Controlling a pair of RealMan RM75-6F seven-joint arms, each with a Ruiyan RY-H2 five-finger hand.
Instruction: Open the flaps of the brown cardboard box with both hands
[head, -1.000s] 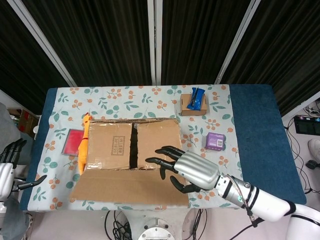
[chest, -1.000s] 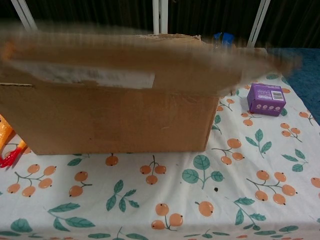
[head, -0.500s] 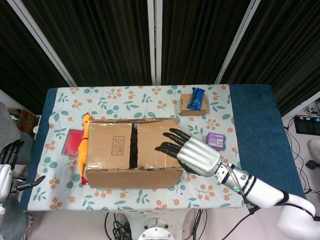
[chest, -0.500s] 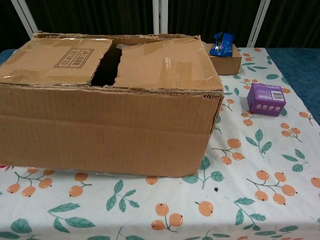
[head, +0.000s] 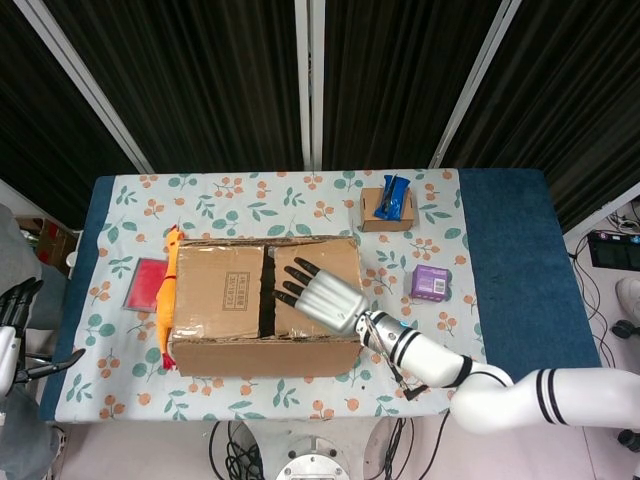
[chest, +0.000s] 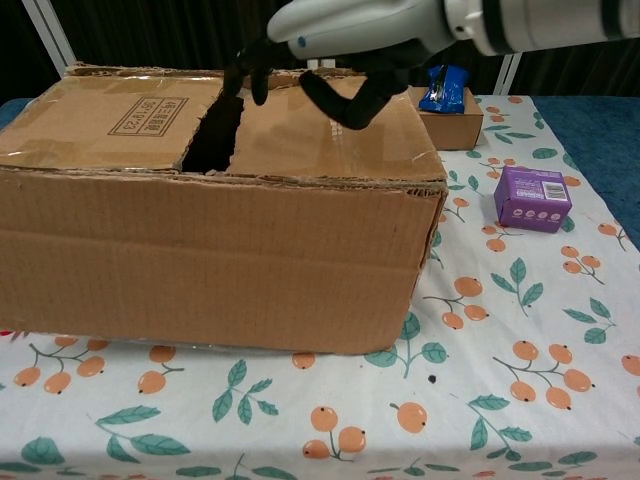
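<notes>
The brown cardboard box (head: 262, 305) sits on the leaf-and-fruit patterned surface (head: 300, 195), its two inner top flaps lying flat with a dark gap between them. The right hand (head: 322, 295) hovers over the right flap (chest: 330, 135), fingers (head: 297, 270) spread wide, holding nothing. The left hand (head: 12, 330) waits off the surface's left edge, fingers apart. A small purple box (chest: 534, 198) stands nearby.

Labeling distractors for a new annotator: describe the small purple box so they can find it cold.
Start at the big brown cardboard box in the middle of the floral tablecloth. On the cloth to its right, apart from it, sits the small purple box. Its neighbour further back, a small brown carton holding a blue packet, is brown and open-topped; this one is closed and purple, with a white label on one face.
</notes>
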